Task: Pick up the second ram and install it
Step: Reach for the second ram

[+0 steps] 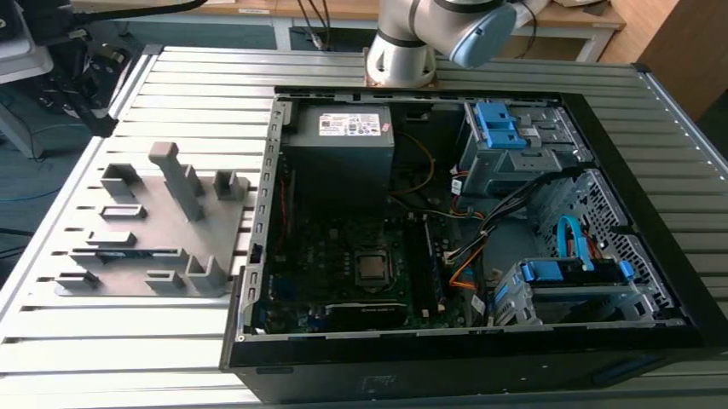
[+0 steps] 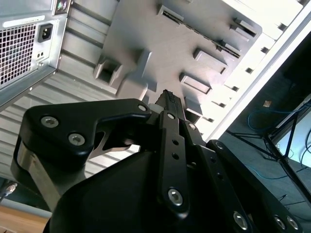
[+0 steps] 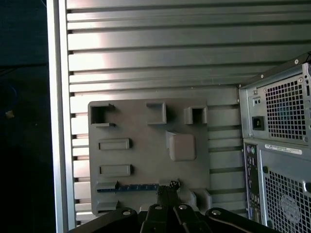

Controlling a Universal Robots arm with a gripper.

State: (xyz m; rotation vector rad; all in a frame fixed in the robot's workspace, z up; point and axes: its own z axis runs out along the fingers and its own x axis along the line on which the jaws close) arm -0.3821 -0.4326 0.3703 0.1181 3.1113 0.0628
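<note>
**A:** Where is the second ram (image 3: 129, 187) sitting?

**B:** It stands on edge in the long slot of the fixture plate (image 3: 141, 158). It's a thin, flat strip with a bluish-green sheen along its upper edge.

**A:** What is the plate like?

**B:** Matt grey plastic, square, with raised rectangular pockets and one taller rounded post. It lies on the table (image 1: 136, 341), which is made of ribbed aluminium slats that catch the light.

**A:** And the gripper (image 2: 168, 97)?

**B:** It's black and matt, built from flat link bars fixed with round silver bolts. Its two narrow fingers (image 2: 171, 131) are drawn together tip to tip and hold no part. In the first wrist view the tips line up with one end of the ram's slot, above the plate. They are well clear of it.

**A:** What about the computer?

**B:** The computer case (image 1: 478, 362) lies open just beside the plate. It's black sheet metal around a dark motherboard (image 1: 341, 256), with blue plastic drive brackets. The arm (image 1: 438, 30) is smooth, pale grey and rounded, and it rises beyond the case
</note>
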